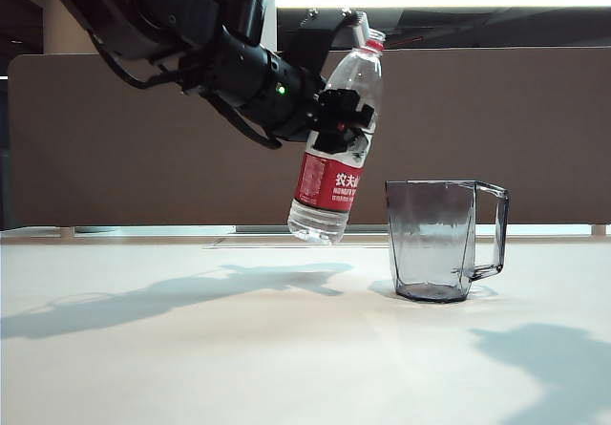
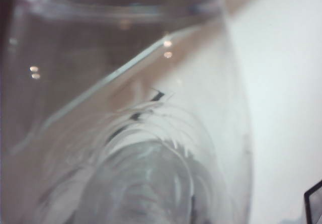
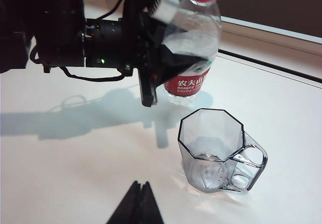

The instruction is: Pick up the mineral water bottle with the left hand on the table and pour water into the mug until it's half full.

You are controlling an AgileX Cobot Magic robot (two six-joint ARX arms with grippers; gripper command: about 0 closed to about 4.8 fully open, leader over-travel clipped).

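Note:
The mineral water bottle [image 1: 327, 181] hangs above the table [image 1: 191, 349], its red-ringed neck leaning toward the upper right. My left gripper [image 1: 346, 124] is shut on the bottle's clear upper body, above the red label. The bottle's base is off the tabletop, just left of the mug [image 1: 434, 239]. The smoky faceted mug stands upright with its handle away from the bottle. The right wrist view shows the bottle [image 3: 193, 38], the left gripper [image 3: 166, 58] and the mug [image 3: 211, 148], which looks empty. The bottle [image 2: 126, 133] fills the left wrist view. My right gripper [image 3: 140, 186] is shut and hovers over bare table.
A brown partition [image 1: 143, 138] runs behind the table's far edge. The left arm's shadow [image 1: 162, 296] lies on the white top left of the mug. Another shadow [image 1: 544, 349] falls at the front right.

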